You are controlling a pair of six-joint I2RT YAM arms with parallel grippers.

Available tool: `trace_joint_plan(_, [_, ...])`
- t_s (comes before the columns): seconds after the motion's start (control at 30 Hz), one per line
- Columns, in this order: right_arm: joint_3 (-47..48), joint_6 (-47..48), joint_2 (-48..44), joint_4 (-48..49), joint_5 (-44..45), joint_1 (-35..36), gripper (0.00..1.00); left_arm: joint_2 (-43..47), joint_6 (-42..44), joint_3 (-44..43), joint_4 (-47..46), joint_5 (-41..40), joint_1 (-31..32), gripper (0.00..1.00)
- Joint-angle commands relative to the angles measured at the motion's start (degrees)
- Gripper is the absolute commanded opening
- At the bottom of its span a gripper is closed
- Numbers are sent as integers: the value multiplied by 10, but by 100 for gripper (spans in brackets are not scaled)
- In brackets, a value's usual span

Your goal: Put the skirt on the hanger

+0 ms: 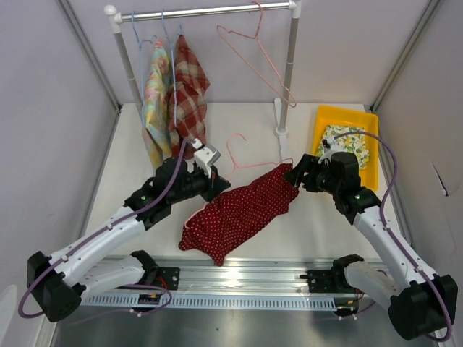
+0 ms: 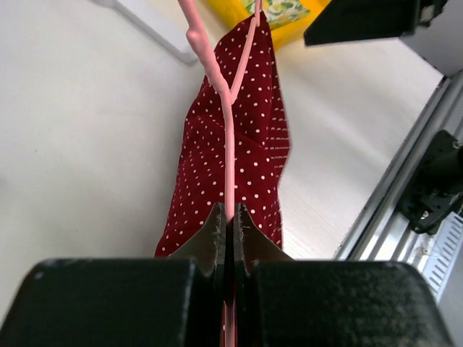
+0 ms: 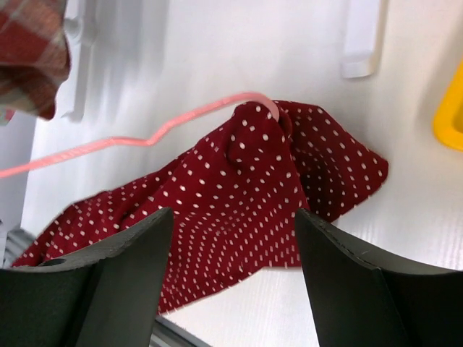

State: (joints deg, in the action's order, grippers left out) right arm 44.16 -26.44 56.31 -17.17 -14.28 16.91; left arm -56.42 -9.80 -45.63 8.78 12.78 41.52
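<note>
Top external view shows the dotted skirt [image 1: 239,211] hanging above the table [image 1: 325,228], one end seemingly slipped over the pink hanger [image 2: 228,152] that the left gripper [image 2: 228,217] clamps, while the right gripper [image 3: 233,231] gapes beside it, with the rest unthreaded.

Skirt [image 1: 239,213]: dark red fabric with small white polka dots; crumpled, hanging from the hanger above the desk [image 1: 145,144]; stretched diagonally from near left to far right; its far right corner is draped over one end of the hanger.
Hanger [image 2: 229,166]: thin pink wire, held up above the desk; hook clear of the fabric on the far side; one wire run crosses the skirt and is pinched in the closed left hand [image 2: 228,217].
</note>
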Motion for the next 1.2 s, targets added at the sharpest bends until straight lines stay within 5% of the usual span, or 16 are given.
trace_joint_plan(0.0, [-26, 16, -32, 41, -49, -1, 75, 31, 12, -59, 18, 30, 3, 0])
trace_joint_plan(0.53, [-72, 15, -9, 202, -87, 0, 66, 56, 14, -118, 67, 87, 3, 0])
trace_joint_plan(0.83, [-65, 9, 4, 207, -79, 1, 20, 55, 12, -126, 66, 78, 1, 0])
trace_joint_plan(1.17, [-10, 33, -53, 83, -17, -49, 7, 82, 13, -118, 72, 29, -14, 0])
